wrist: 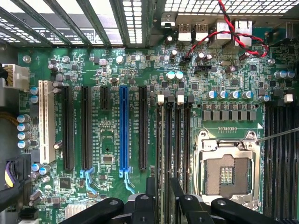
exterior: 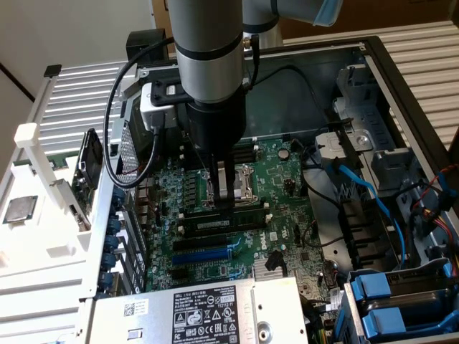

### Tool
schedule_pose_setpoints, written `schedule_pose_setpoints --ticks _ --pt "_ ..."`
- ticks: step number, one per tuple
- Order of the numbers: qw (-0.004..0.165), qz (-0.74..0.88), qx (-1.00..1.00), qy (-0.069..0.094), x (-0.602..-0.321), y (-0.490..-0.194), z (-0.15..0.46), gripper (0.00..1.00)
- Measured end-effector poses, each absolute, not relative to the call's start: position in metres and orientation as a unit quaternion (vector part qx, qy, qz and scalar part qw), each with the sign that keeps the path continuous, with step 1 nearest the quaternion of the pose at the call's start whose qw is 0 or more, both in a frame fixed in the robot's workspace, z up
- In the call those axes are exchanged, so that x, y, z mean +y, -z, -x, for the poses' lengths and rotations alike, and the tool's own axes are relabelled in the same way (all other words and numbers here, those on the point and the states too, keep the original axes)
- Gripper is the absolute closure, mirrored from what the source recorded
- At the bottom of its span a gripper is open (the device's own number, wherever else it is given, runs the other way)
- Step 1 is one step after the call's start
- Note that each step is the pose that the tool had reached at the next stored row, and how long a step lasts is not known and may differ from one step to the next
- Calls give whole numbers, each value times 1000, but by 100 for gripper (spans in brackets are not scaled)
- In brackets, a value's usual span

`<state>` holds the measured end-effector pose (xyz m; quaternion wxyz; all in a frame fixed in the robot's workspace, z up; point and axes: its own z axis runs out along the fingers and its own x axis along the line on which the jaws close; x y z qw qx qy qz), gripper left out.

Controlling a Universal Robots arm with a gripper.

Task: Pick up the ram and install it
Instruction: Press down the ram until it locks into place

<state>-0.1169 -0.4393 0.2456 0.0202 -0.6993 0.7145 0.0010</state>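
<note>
The pincer [exterior: 224, 197] is seen lowered over the motherboard [exterior: 287, 222] inside an opened computer case, its jaws spread and nothing gripped. The ram [exterior: 222, 223], a thin green stick with a white label, is found standing on edge in a black memory slot beside the processor socket [exterior: 240, 183], at six o'clock from the pincer and just beneath its tips. In the exterior view its long axis is laid roughly from nine o'clock to three o'clock, parallel to the blue slot [exterior: 204, 252]. Contact cannot be judged.
</note>
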Motion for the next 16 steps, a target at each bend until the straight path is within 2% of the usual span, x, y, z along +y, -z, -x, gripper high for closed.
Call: schedule_pose_setpoints --ticks 9,11,13,16 --pt "20 699 715 -1 -439 -246 117 74" --pt "20 699 715 -1 -439 -246 117 76" --pt "20 699 715 -1 -439 -246 117 89" --pt "20 699 714 -1 -439 -246 117 89"
